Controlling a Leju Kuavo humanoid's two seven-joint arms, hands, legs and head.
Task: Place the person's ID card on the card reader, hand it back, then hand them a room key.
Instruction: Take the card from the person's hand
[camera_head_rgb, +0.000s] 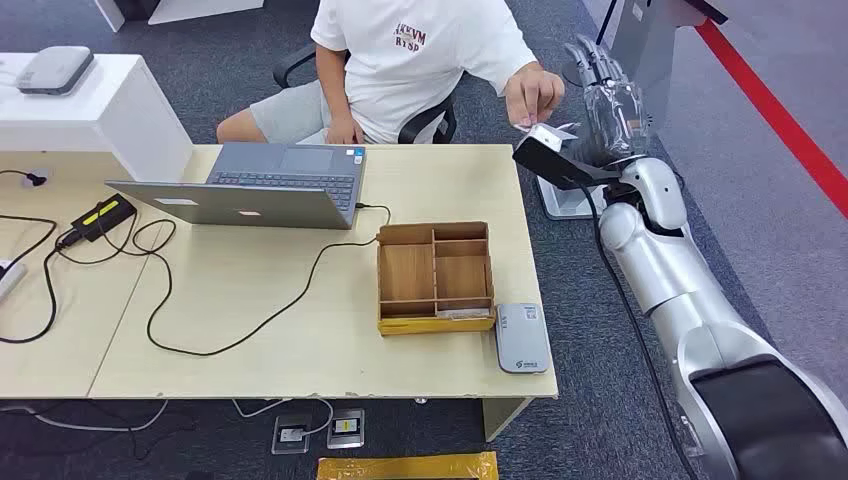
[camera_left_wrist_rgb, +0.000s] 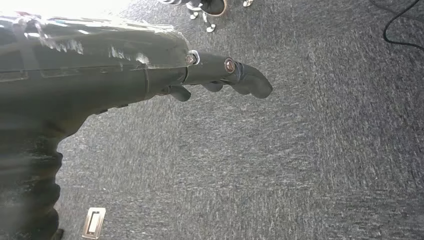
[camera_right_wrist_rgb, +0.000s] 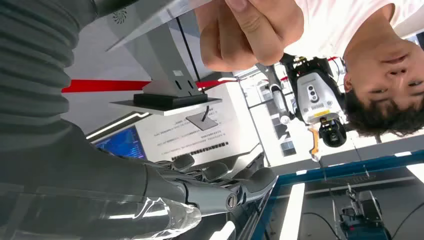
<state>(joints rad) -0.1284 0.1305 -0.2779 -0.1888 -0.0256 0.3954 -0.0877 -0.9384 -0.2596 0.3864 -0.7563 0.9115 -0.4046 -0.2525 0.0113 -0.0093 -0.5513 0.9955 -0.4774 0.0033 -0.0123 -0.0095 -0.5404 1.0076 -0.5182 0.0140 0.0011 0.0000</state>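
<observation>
My right hand (camera_head_rgb: 608, 105) is raised beyond the table's right edge with its fingers (camera_right_wrist_rgb: 220, 186) stretched out and apart. The person's hand (camera_head_rgb: 533, 95) pinches a white card (camera_head_rgb: 552, 131) just beside my palm. In the right wrist view the card (camera_right_wrist_rgb: 150, 22) is in the person's fingers (camera_right_wrist_rgb: 250, 30), well apart from my own fingers. The grey card reader (camera_head_rgb: 522, 338) lies on the table's front right corner with nothing on it. My left hand (camera_left_wrist_rgb: 220, 75) hangs over the carpet, holding nothing.
A wooden divided box (camera_head_rgb: 382, 280) sits left of the reader, with flat cards in its front slot (camera_head_rgb: 460, 313). An open laptop (camera_head_rgb: 270, 185) and black cables (camera_head_rgb: 160, 290) occupy the table's left and middle. The person sits on a chair behind the table.
</observation>
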